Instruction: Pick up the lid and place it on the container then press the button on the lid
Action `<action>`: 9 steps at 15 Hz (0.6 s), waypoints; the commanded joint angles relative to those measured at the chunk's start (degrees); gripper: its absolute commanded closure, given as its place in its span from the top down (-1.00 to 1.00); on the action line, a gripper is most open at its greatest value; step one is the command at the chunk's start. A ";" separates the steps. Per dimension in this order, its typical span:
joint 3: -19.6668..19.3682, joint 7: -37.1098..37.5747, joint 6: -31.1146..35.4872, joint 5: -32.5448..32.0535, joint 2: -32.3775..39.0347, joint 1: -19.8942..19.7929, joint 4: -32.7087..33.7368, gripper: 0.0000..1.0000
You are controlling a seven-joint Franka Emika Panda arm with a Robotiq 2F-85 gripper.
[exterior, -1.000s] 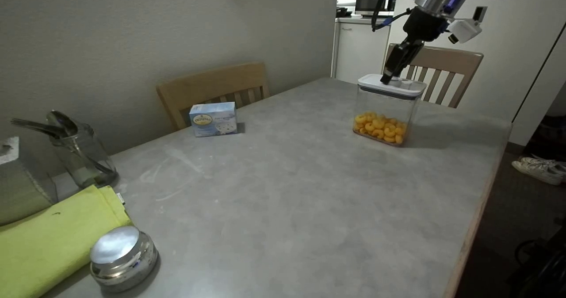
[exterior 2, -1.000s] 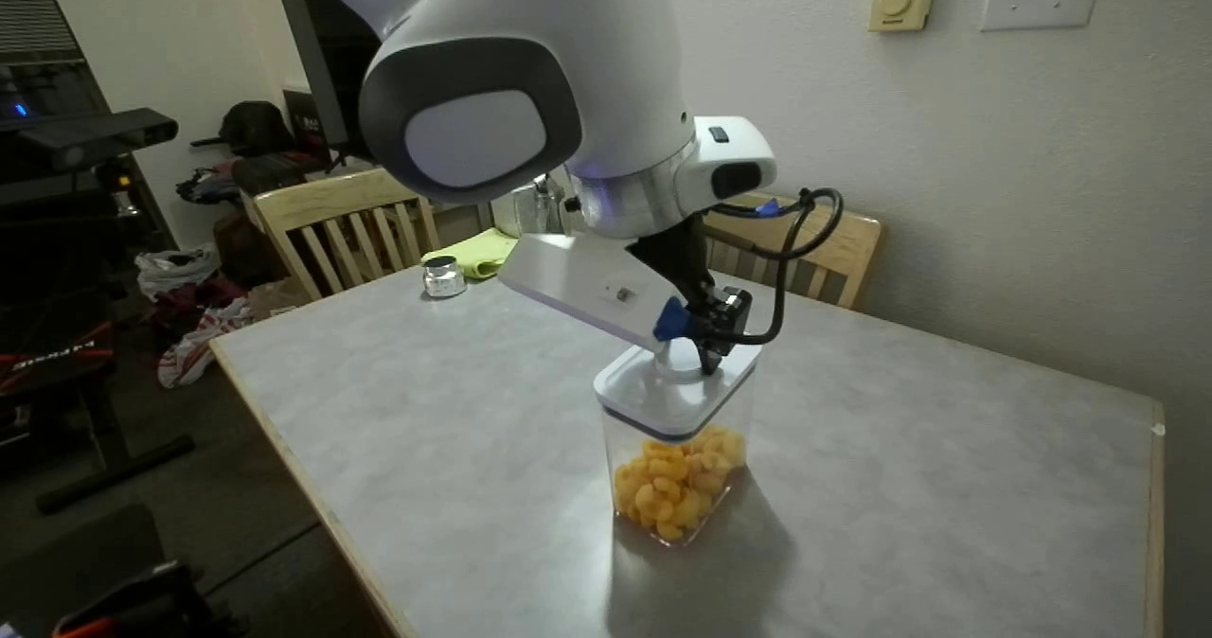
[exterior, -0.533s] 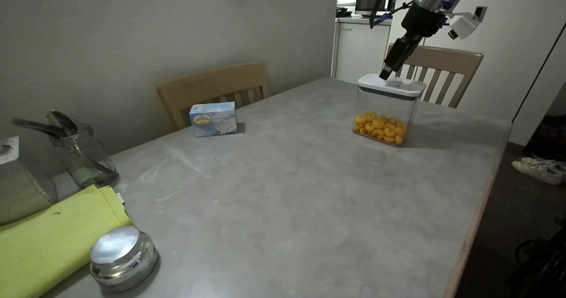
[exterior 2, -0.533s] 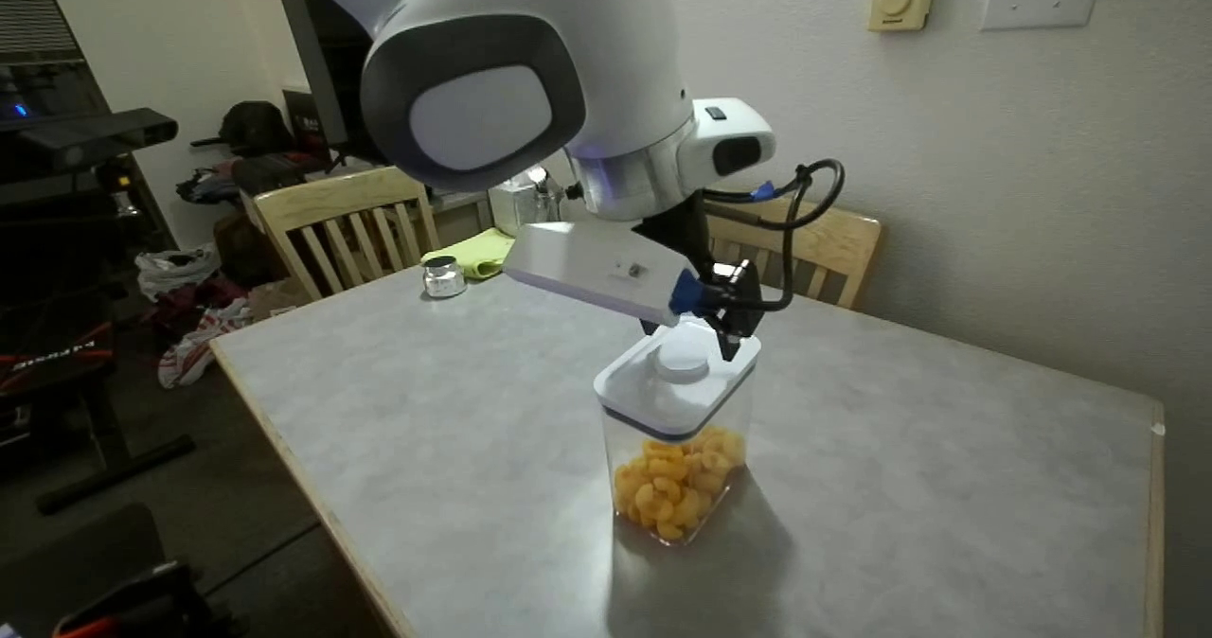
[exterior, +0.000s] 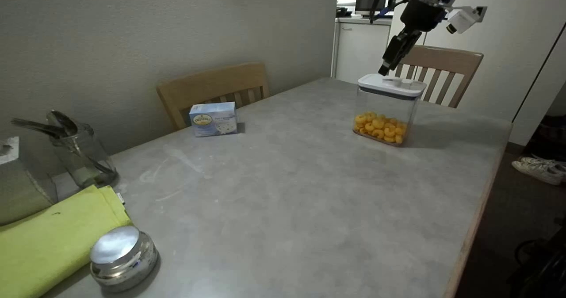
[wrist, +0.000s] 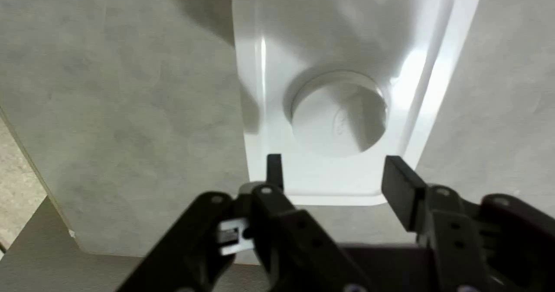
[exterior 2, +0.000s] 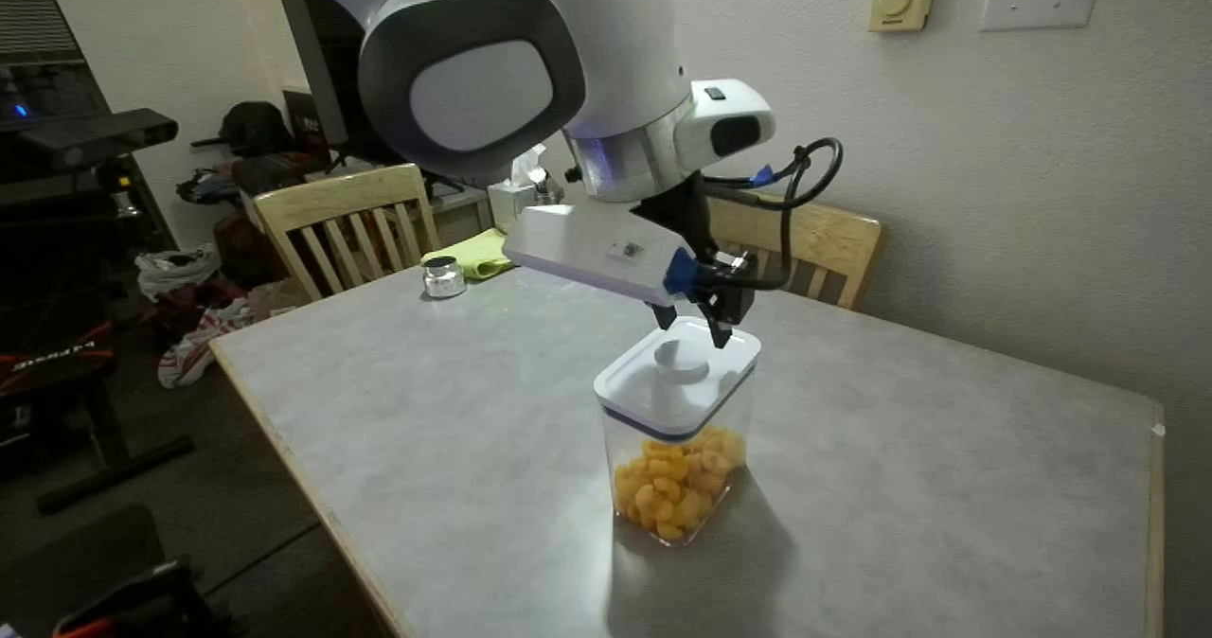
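The white rounded-rectangle lid [exterior 2: 632, 394] sits flat on top of the clear container [exterior 2: 674, 487], which stands upright with yellow-orange pieces in it. Lid [exterior: 371, 82] and container [exterior: 387, 112] also show in an exterior view. The button [wrist: 338, 118] is a round white disc standing raised at the lid's centre, partly in shadow; it also shows in an exterior view [exterior 2: 681, 359]. My gripper [wrist: 333, 166] is open and empty, its fingers apart above the lid near one short edge. In both exterior views the gripper [exterior: 384, 71] [exterior 2: 693, 327] hovers clear of the lid.
The small white-blue box [exterior: 214, 119] stands by the wall-side chair. A round metal jar [exterior: 124, 258], a yellow-green cloth [exterior: 57, 240], a glass jar with cutlery [exterior: 84, 161] and a tissue box [exterior: 24, 178] stand at the far end. Chairs [exterior 2: 346, 226] border the table.
The fingers were down beside the button a second ago. The gripper has since risen and its fingers stand apart above the lid. The lid and container have not moved.
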 commanded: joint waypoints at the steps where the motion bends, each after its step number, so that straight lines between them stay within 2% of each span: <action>1: 0.31 2.45 -0.77 -0.92 -0.52 -0.19 -0.17 -0.40; 5: -1.34 10.86 -3.47 -5.51 -0.40 1.23 -0.41 -0.96; 9: -0.83 16.15 -4.28 -6.71 0.18 1.13 -0.12 -1.00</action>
